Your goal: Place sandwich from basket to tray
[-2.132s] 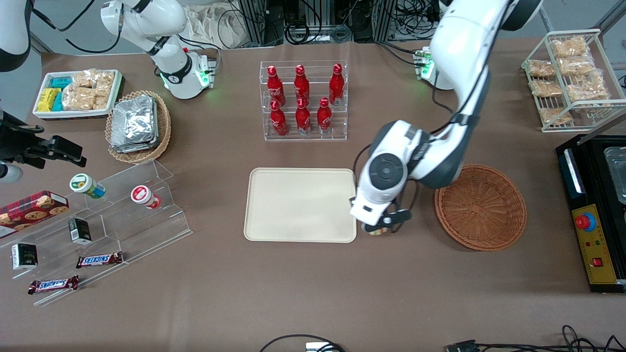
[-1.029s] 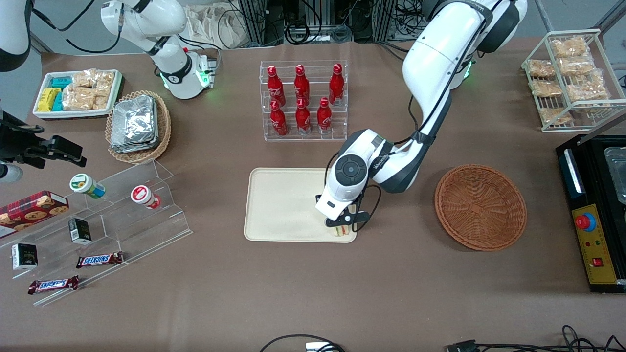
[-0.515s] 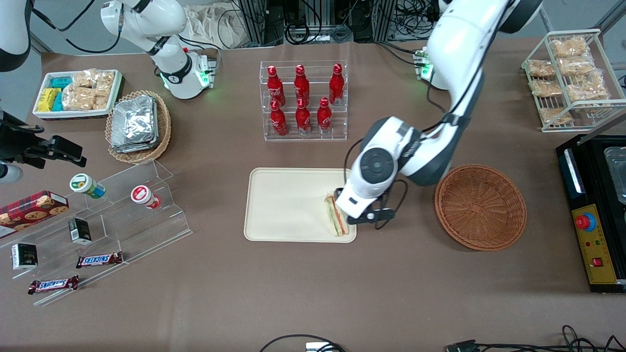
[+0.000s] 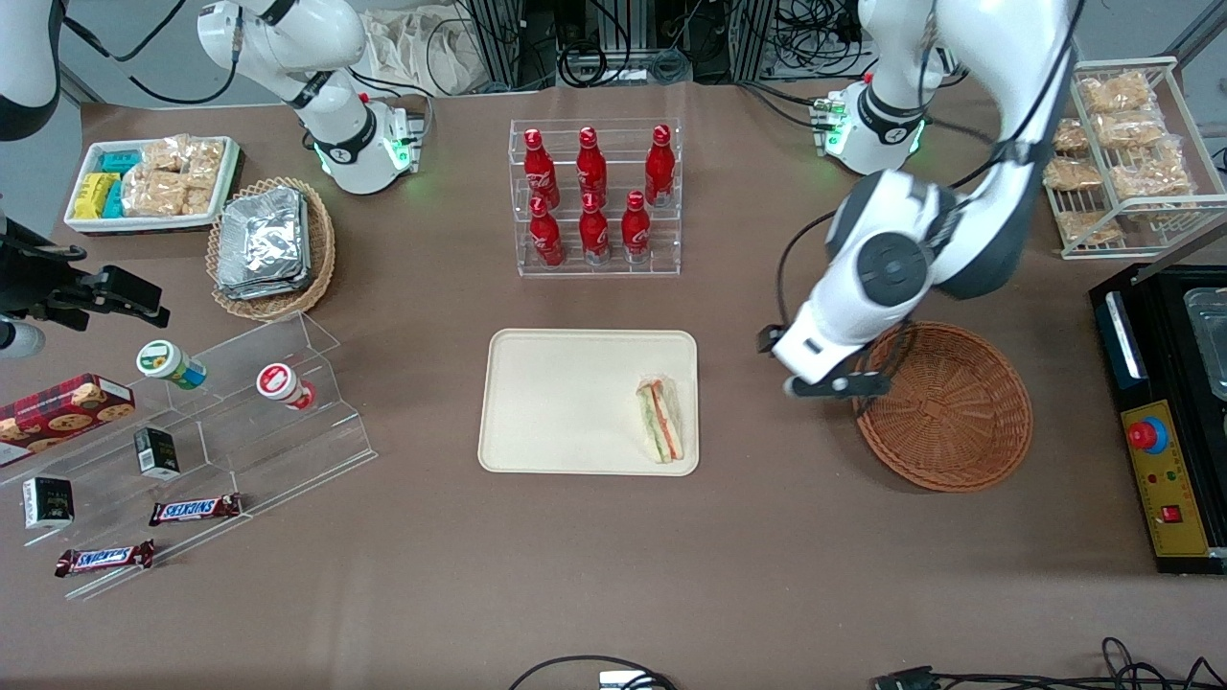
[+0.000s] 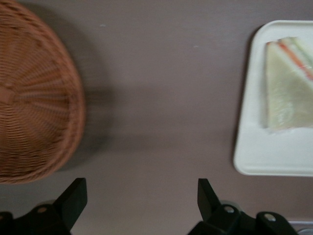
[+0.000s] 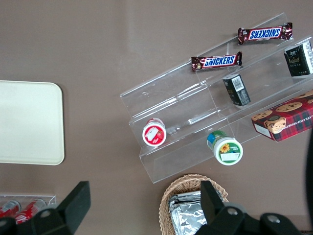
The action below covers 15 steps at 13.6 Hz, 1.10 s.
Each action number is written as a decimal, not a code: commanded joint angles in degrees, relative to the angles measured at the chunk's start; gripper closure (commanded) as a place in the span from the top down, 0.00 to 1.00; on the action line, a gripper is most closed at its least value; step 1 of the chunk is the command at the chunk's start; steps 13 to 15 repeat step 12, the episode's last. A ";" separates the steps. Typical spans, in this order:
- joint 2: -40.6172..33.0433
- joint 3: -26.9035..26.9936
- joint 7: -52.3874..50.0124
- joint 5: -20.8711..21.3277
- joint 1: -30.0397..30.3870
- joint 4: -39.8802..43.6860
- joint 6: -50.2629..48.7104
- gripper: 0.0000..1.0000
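The wrapped sandwich [image 4: 660, 420] lies on the cream tray [image 4: 566, 402], at the tray's corner nearest the front camera and toward the working arm's end. It also shows in the left wrist view [image 5: 287, 85] on the tray [image 5: 254, 152]. The round reddish-brown basket [image 4: 944, 404] holds nothing; it shows in the left wrist view [image 5: 34, 103] too. My left gripper [image 4: 826, 386] hangs open and empty above the bare table between tray and basket, close to the basket's rim. In the left wrist view the gripper [image 5: 142, 198] has its fingers wide apart.
A clear rack of red bottles [image 4: 594, 196] stands farther from the front camera than the tray. A wire rack of snack packets [image 4: 1117, 153] and a black control box [image 4: 1165, 422] stand at the working arm's end. A clear stepped shelf [image 4: 220, 422] with snacks lies toward the parked arm's end.
The gripper carried the sandwich from beside the tray onto it, let it go, then rose and moved toward the basket. The sandwich now lies alone on the tray.
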 commanded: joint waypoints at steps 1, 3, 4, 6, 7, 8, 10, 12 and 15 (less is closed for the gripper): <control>-4.67 -0.31 6.66 -0.85 6.78 -0.39 -5.67 1.00; -3.97 -0.13 7.11 -0.76 10.99 4.18 -9.55 1.00; -3.53 -0.22 7.90 -0.41 13.72 6.12 -10.61 1.00; -2.83 -0.22 13.15 -0.06 17.59 10.69 -14.03 1.00; -2.21 -0.13 15.18 0.38 19.09 12.80 -15.79 1.00; -1.95 -0.13 16.33 0.38 20.67 14.38 -17.38 1.00; -2.12 -0.13 17.31 0.21 22.62 15.28 -18.71 1.00; -1.95 -0.13 17.05 0.47 22.62 17.46 -19.76 1.00; -1.95 -0.13 17.05 0.47 22.62 17.46 -19.76 1.00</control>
